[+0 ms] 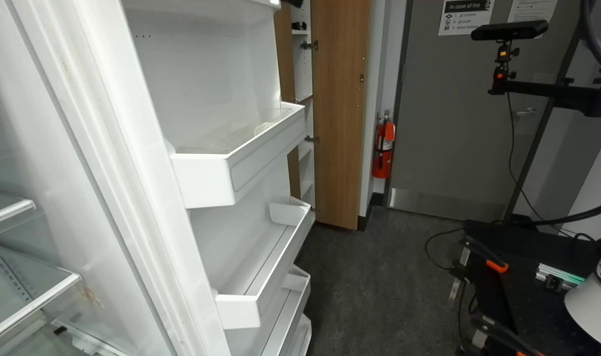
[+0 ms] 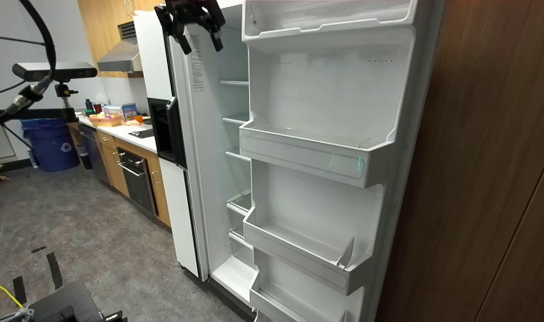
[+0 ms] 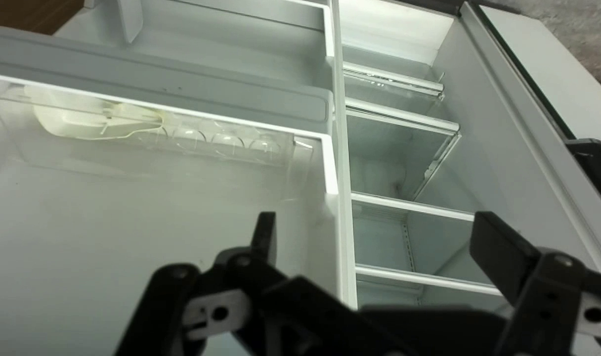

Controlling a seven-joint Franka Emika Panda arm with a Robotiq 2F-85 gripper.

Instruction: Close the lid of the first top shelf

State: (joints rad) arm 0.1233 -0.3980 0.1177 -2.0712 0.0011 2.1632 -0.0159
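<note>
Gaping, the pincer (image 2: 202, 48) hangs clear of the top shelf's edge (image 2: 325, 27).

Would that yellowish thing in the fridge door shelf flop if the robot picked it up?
Probably not: the yellowish thing has a neat, curved shape with no sagging in the wrist view, so it seems stiff. Its thin-looking edge suggests it's light for its size. Its surface looks smooth, so it may be slippery.

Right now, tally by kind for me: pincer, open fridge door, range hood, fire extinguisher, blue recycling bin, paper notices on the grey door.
Pincer: 1
Open fridge door: 1
Range hood: 1
Fire extinguisher: 1
Blue recycling bin: 1
Paper notices: 2
Total: 7
</note>
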